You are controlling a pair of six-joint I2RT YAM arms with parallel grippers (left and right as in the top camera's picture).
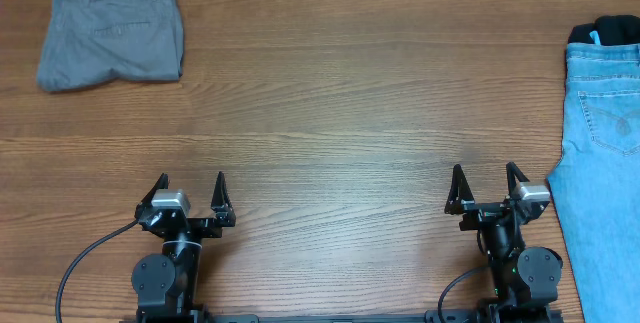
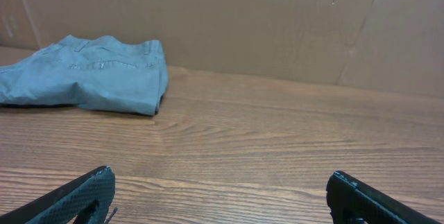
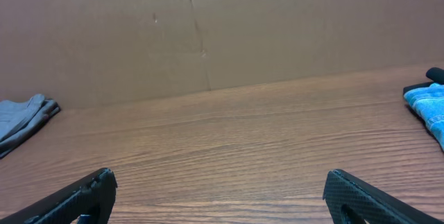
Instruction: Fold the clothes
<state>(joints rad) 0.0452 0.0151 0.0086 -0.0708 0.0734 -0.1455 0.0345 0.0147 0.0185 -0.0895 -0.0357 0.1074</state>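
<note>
Overhead, folded grey trousers (image 1: 110, 35) lie at 10 o'clock on the table (image 1: 330, 93). The left end effector (image 1: 191, 183) sits at 7 o'clock, fingers spread apart. The right end effector (image 1: 485, 175) at 5 o'clock is likewise apart. Light blue jeans (image 1: 600, 163) lie flat along the 3 o'clock edge, just beside it.

Folded grey trousers (image 1: 110, 35) are lying at the far left corner of the wooden table (image 1: 330, 113), a black garment (image 1: 615, 25) is showing at its far right edge, and a cardboard wall (image 2: 277, 23) is standing behind.
</note>
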